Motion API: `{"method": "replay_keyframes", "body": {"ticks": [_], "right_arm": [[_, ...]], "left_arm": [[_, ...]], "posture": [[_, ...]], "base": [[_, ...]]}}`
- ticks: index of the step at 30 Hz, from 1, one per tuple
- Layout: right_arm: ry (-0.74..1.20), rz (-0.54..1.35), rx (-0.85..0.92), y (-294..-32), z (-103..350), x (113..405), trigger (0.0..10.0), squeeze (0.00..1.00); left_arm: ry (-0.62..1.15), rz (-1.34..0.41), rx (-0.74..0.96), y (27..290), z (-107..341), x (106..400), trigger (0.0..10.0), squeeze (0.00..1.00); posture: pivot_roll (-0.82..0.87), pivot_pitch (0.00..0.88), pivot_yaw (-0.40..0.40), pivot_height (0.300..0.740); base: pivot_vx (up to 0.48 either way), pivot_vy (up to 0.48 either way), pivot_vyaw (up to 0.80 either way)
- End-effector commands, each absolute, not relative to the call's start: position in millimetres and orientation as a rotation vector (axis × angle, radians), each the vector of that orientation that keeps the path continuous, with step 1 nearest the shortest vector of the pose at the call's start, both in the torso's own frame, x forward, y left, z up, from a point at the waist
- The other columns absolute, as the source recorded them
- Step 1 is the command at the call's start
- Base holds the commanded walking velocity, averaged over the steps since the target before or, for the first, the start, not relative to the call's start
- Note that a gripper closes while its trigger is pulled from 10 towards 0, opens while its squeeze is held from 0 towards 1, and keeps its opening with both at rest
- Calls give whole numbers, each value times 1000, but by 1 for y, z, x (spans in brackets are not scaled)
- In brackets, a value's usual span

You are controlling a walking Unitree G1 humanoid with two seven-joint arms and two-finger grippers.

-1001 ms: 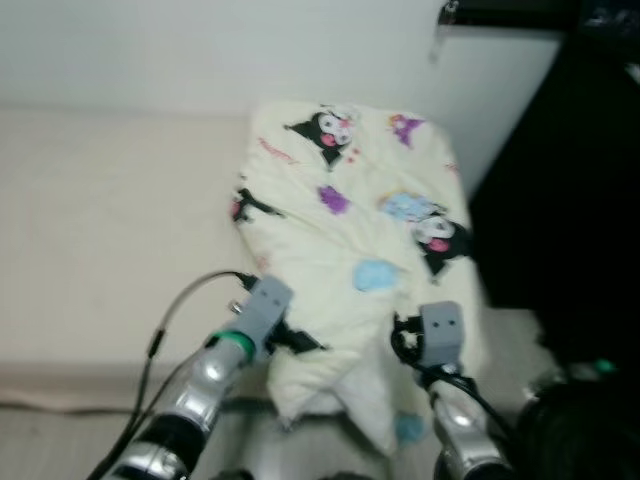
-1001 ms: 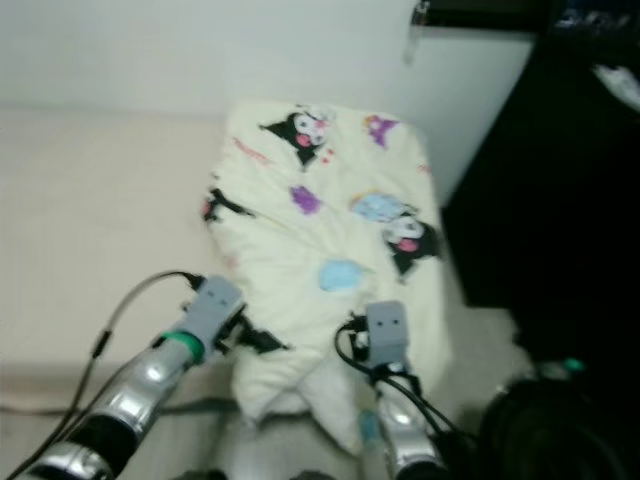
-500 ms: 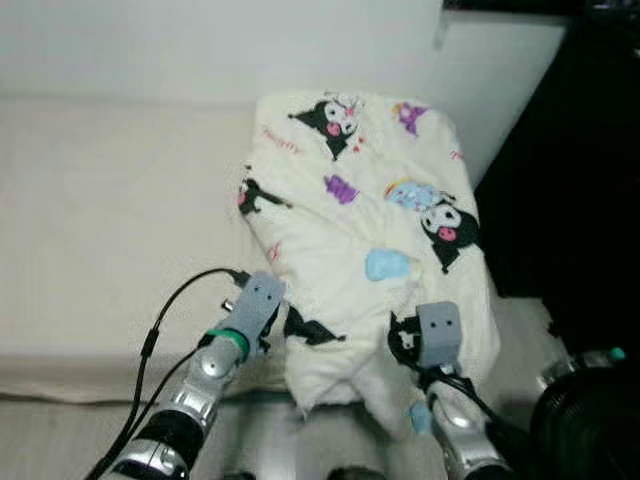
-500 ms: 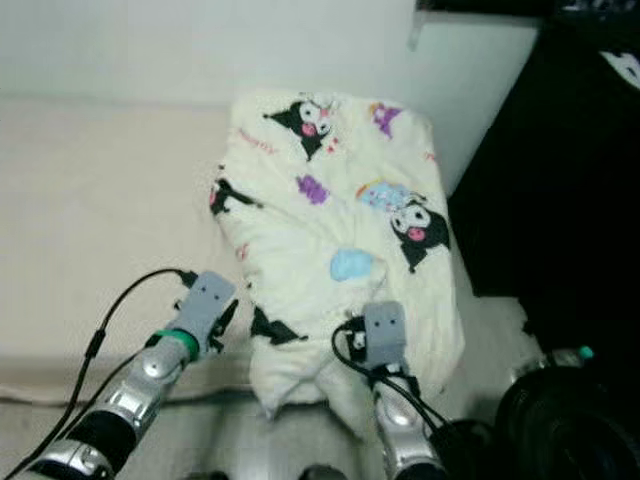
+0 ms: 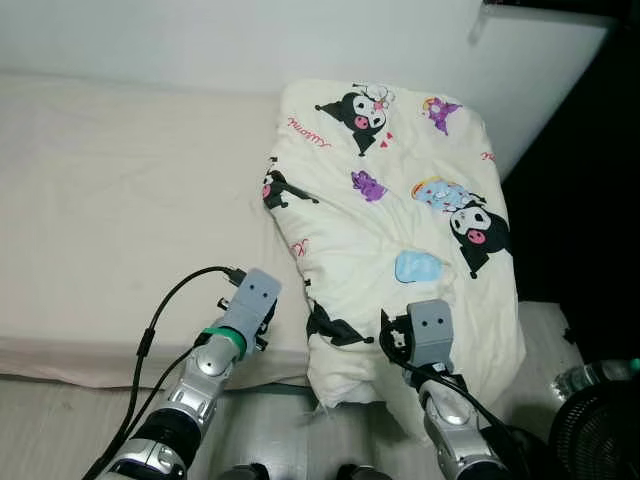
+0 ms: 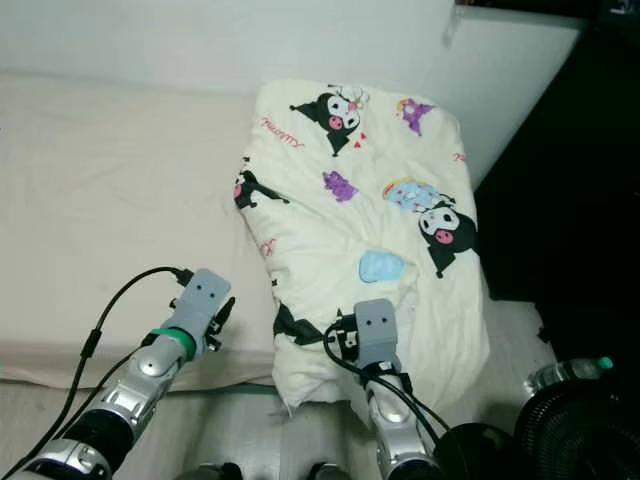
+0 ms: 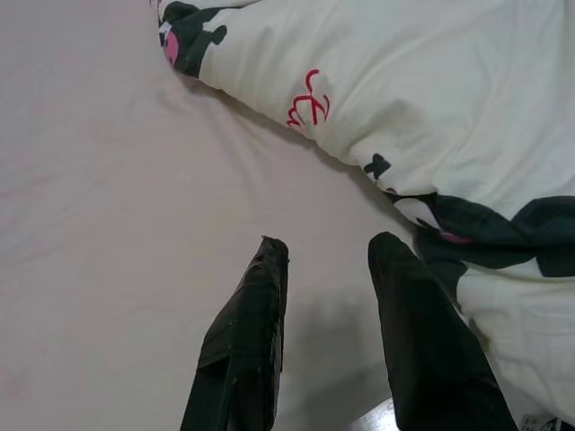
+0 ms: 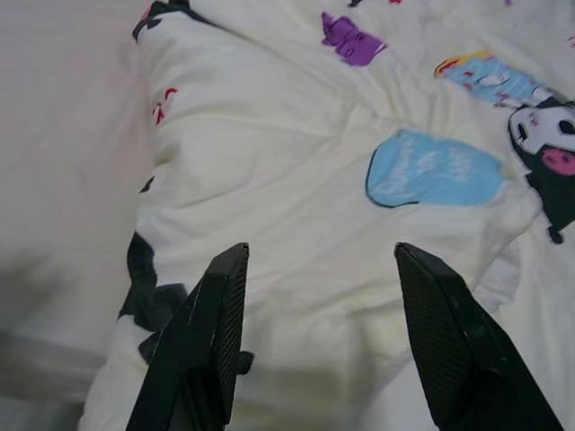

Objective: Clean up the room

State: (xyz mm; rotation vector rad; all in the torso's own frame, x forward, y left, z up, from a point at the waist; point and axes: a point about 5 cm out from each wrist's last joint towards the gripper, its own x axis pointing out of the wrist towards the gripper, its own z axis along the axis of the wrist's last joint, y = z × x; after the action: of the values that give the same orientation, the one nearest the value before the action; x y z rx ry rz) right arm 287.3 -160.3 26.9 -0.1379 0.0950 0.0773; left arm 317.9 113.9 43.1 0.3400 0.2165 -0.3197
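Observation:
A cream blanket (image 5: 400,220) printed with black cartoon characters lies folded on the right end of a beige mattress (image 5: 120,200), its lower edge hanging over the front. My left gripper (image 7: 328,253) is open just above the bare mattress, beside the blanket's (image 7: 422,108) left edge and not touching it. My right gripper (image 8: 314,256) is open over the blanket's (image 8: 296,180) lower middle, near a light blue patch (image 8: 433,169), with nothing between its fingers.
A white wall (image 5: 250,40) runs behind the mattress. Dark furniture (image 5: 590,200) stands to the right. A black round fan (image 6: 580,435) and a clear bottle with a green cap (image 6: 565,372) sit on the floor at lower right.
The camera has shifted, so the blanket sits higher and sharper in the picture. My left gripper has drawn back from the blanket's edge onto the bare mattress. The blanket now lies flatter.

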Motion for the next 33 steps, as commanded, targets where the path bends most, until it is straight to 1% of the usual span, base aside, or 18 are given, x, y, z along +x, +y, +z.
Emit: {"method": "replay_keyframes", "body": {"ticks": [1,4,7,8,9,11,16,19,27,33], "right_arm": [[86,70,-166,-162,27,285,10000,0],[42,53,-170,-162,36,289,10000,0],[-161,-7,-103,-166,87,311,10000,0],[-161,-7,-103,-166,87,311,10000,0],[-203,-16,-93,-168,99,315,10000,0],[-224,-19,-86,-170,105,317,10000,0],[-226,-29,-65,-173,107,318,10000,0],[-183,-41,-23,-171,97,314,10000,0],[-148,-32,-14,-170,93,308,10000,0],[-144,-33,-15,-172,93,308,10000,0]], "left_arm": [[225,-320,322,116,38,313,10000,0],[223,-308,312,118,39,313,10000,0],[192,-287,297,122,45,315,10000,0],[192,-287,297,122,45,315,10000,0],[168,-291,295,121,50,316,10000,0],[143,-298,293,120,55,318,10000,0],[84,-313,285,117,69,321,10000,0],[38,-326,262,115,81,322,10000,0],[27,-335,247,109,85,320,10000,0],[27,-340,244,107,85,319,10000,0]], "posture": [[-66,48,45,740],[-67,52,44,732],[-82,53,48,717],[-82,53,48,717],[-87,56,52,712],[-87,57,53,707],[-81,62,57,697],[-78,72,61,682],[-79,75,60,652],[-81,80,59,642]], "base": [[0,0,0],[0,0,0],[0,0,0],[0,0,0],[0,0,0],[0,0,0],[0,0,0],[0,0,0],[0,0,0],[0,0,0]]}}
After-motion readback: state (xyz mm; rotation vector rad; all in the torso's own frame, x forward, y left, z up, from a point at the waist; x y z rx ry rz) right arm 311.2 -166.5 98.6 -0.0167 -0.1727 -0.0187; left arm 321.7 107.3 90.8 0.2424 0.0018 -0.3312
